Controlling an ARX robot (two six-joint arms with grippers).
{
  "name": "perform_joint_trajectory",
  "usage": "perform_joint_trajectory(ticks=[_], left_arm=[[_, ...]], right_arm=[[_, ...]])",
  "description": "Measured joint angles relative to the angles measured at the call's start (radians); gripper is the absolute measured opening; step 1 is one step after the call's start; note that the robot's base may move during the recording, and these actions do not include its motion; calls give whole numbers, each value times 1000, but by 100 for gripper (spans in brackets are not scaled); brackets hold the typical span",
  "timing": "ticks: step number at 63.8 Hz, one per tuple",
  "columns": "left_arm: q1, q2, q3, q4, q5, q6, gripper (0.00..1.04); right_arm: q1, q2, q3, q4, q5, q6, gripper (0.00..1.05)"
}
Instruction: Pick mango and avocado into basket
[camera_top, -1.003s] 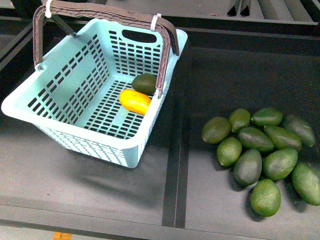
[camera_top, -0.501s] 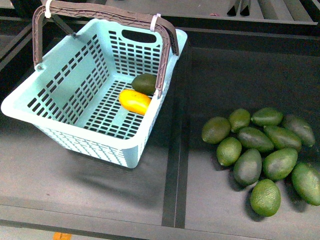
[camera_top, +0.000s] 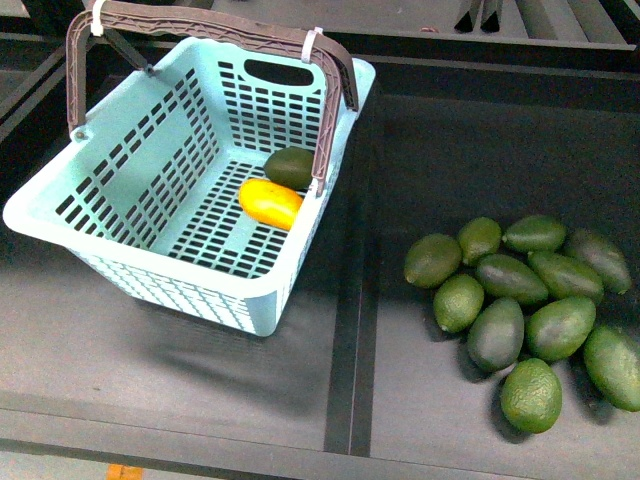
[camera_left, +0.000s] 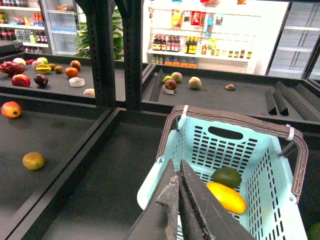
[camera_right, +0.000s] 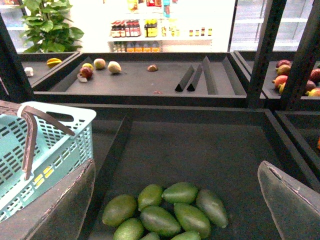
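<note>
The turquoise basket (camera_top: 120, 210) stands at the left of the dark shelf with its brown handle up. The yellow-orange mango (camera_top: 270, 202) lies on its slotted bottom, touching a dark green avocado (camera_top: 291, 166) just behind it. Both also show in the left wrist view, mango (camera_left: 226, 197) and avocado (camera_left: 227, 176), inside the basket (camera_left: 270, 170). My left gripper (camera_left: 177, 187) is shut and empty, held back short of the basket. My right gripper (camera_right: 177, 200) is open and empty, held back short of a pile of avocados (camera_right: 165, 210). Neither arm shows in the front view.
Several loose avocados (camera_top: 525, 300) lie in a heap in the right bin. A dark divider (camera_top: 350, 330) runs between the basket's bin and that bin. Other fruit (camera_left: 33, 160) lies in shelves further off. Upright posts (camera_left: 102, 50) stand behind the basket.
</note>
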Motion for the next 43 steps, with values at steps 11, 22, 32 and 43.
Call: perform_joint_trajectory(ticks=[11,22,32,43], left_arm=[[0,0,0,0,0,0,2],[0,0,0,0,0,0,29],[0,0,0,0,0,0,67],[0,0,0,0,0,1,98]], right_arm=[[0,0,0,0,0,0,96],[0,0,0,0,0,0,96],[0,0,0,0,0,0,96],[0,0,0,0,0,0,96]])
